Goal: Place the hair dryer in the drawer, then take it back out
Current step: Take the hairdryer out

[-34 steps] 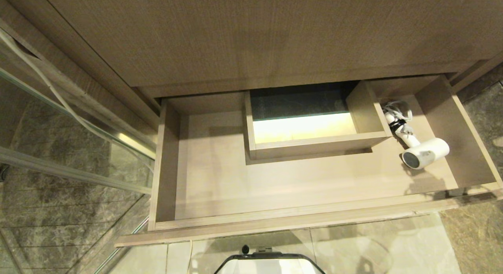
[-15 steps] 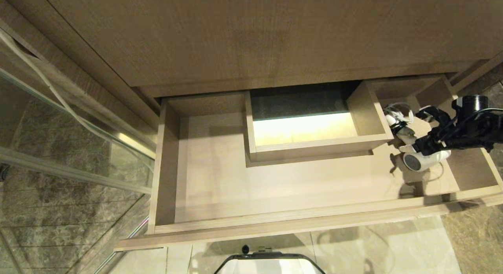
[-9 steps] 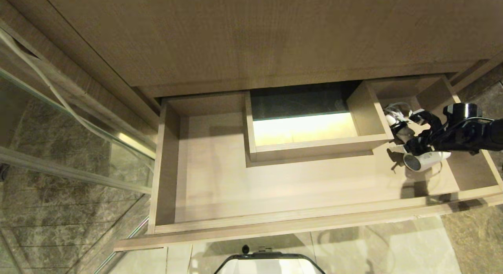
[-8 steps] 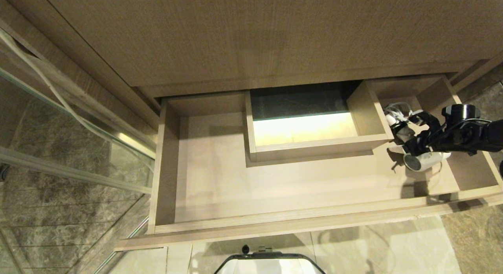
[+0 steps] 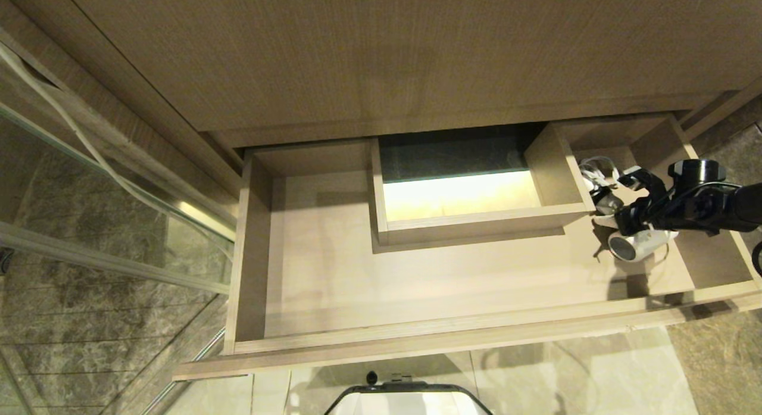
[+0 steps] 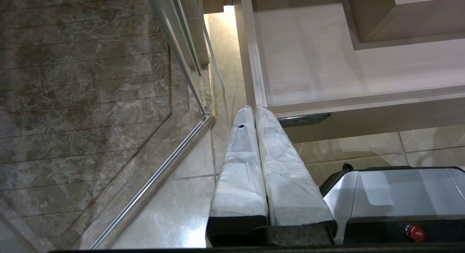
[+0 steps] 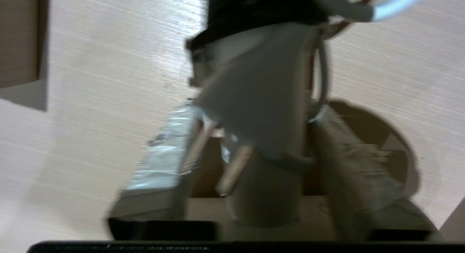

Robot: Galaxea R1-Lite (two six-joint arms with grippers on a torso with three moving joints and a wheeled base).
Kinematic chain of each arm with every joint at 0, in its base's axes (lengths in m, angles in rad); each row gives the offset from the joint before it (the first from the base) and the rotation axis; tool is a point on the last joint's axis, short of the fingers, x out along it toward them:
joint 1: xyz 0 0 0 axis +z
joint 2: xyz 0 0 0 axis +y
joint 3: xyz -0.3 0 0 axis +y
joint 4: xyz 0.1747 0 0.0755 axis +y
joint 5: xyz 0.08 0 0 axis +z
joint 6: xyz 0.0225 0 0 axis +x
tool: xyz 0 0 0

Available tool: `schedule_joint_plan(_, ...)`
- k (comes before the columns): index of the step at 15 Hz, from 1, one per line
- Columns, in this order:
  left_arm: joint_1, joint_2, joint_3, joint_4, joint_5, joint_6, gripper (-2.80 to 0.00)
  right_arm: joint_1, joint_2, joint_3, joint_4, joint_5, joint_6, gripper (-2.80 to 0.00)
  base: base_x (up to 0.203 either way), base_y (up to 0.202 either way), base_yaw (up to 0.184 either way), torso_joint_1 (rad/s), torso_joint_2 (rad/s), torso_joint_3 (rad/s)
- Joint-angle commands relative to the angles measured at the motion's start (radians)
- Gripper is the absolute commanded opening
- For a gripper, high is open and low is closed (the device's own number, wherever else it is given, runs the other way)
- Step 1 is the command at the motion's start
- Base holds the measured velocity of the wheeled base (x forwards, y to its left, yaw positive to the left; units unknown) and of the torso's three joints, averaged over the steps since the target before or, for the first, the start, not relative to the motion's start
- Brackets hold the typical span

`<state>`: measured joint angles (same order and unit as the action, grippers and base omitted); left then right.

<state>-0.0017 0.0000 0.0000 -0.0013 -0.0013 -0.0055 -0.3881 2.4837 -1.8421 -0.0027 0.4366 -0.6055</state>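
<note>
In the right end of the wide, shallow light-wood drawer (image 5: 417, 337), down flat on the wooden bottom: the small white hair dryer (image 5: 640, 243) with the dark round end. Just beside the wooden box (image 5: 476, 224) built into the middle back of the drawer. Barrel nearer the front, dark end facing the middle of the drawer. Handle running from the barrel toward the back, ending at the bundled white cord (image 5: 598, 168).

Reaching in from the right side: the black right gripper (image 5: 622, 203), low over the handle. Set across the handle's long way, one finger on the back right side and one on the front left side. Seen close from the wrist, spread with the white hair dryer (image 7: 254, 82) in the middle of the right gripper (image 7: 258, 115). A small gap showing beside one of the wrapped fingers (image 7: 160, 162), so likely not pinching yet.

Far off, low by the robot's base, past the drawer's left front corner: the left gripper (image 6: 254, 111), fingers pressed together, holding nothing.

Much nearer for the lift out: the right one. Next, probably: squeeze the handle, then straight up.
</note>
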Motion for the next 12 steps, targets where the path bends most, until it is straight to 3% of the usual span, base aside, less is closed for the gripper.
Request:
schedule_joint_plan(1, 0.0, 0.0, 0.001, 0.0, 0.0, -0.001, -2.8, 0.0, -0.063, 0.017, 0.015, 0.002, -0.004, -2.8, 0.0, 0.0, 0.0, 0.0, 0.0, 0.0)
schedule_joint_plan(6, 0.0, 0.0, 0.0, 0.0, 0.0, -0.001, -2.8, -0.006, -0.225, 0.061, 0.133, 0.002, -0.004, -2.8, 0.0, 0.0, 0.0, 0.0, 0.0, 0.0)
schedule_joint_plan(12, 0.0, 0.0, 0.0, 0.0, 0.0, -0.001, -2.8, -0.024, -0.436, 0.162, 0.148, -0.001, -0.004, -2.8, 0.0, 0.0, 0.0, 0.0, 0.0, 0.0)
